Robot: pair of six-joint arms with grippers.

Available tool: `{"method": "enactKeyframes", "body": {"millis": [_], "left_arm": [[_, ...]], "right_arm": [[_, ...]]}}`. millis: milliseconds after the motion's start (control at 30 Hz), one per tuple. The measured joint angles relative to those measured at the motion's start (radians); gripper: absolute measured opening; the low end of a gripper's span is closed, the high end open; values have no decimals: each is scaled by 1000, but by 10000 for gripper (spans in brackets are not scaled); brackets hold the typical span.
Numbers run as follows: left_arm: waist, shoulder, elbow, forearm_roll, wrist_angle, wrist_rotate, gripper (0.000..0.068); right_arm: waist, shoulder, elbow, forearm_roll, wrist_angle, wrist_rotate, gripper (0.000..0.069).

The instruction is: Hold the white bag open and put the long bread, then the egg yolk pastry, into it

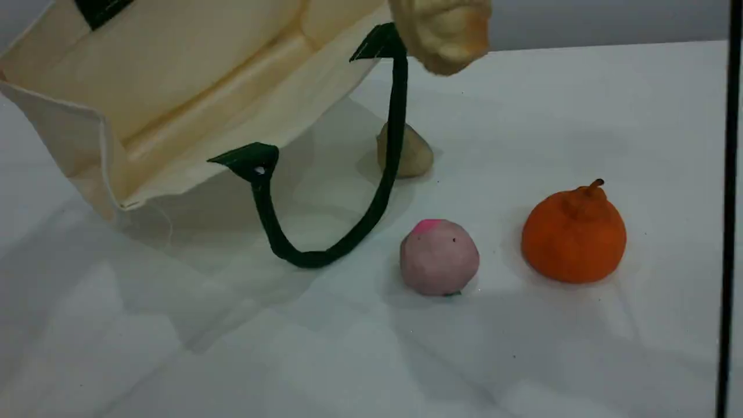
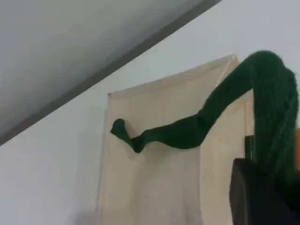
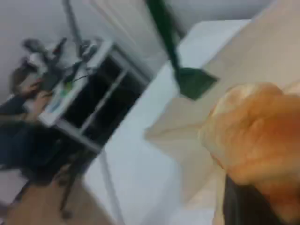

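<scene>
Half the egg yolk pastry [image 1: 413, 152] hides behind the bag's handle [image 1: 388, 168].

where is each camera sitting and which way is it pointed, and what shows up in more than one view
Scene view: fixed, looking down across the table at the white bag, egg yolk pastry, pink ball, orange fruit; no arm shows.
Left wrist view: on the left arm, facing the bag's side; left end effector shut on the green handle.
Right wrist view: on the right arm, facing the bag; right end effector shut on the long bread.
Shared: the bag in all three; the bread in scene and right wrist views.
</scene>
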Motion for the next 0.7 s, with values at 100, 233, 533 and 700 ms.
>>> {"method": "enactKeyframes", "body": {"millis": [100, 233, 533, 700], "left_arm": [[0, 0, 0, 0, 0, 0, 80], [0, 0, 0, -5, 0, 0, 80], [0, 0, 0, -4, 0, 0, 80], [0, 0, 0, -2, 0, 0, 80]], "right_arm": [[8, 34, -9, 5, -68, 6, 104], [9, 117, -53, 4, -29, 17, 104], [9, 338, -215, -2, 46, 94, 101], [9, 429, -301, -2, 97, 112, 101]]}}
